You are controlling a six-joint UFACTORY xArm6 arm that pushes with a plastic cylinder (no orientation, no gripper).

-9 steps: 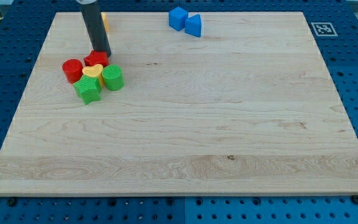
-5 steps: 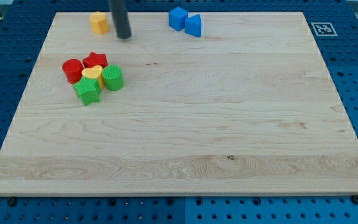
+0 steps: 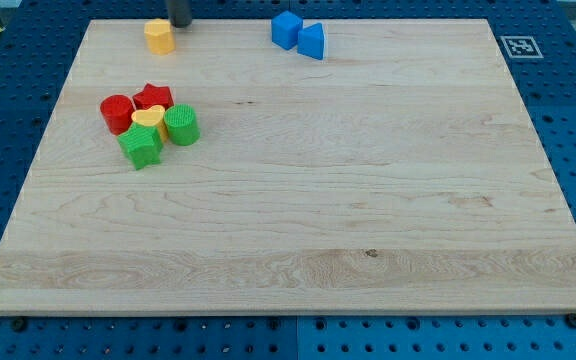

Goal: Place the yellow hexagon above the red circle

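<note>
The yellow hexagon (image 3: 159,36) sits near the board's top edge at the view's upper left. The red circle (image 3: 117,113) sits lower on the left, at the left end of a tight cluster. My tip (image 3: 180,24) is at the view's top edge, just right of and slightly above the yellow hexagon, with a small gap between them. Only the rod's lowest part shows.
Touching the red circle's cluster are a red star (image 3: 153,97), a yellow heart (image 3: 148,117), a green circle (image 3: 181,125) and a green star (image 3: 141,145). A blue cube (image 3: 286,29) and a blue triangle (image 3: 311,41) sit at the top middle. The wooden board (image 3: 368,200) lies on a blue pegboard.
My tip has moved from beside the red star up to the board's top edge, ending just right of the yellow hexagon. No block has moved.
</note>
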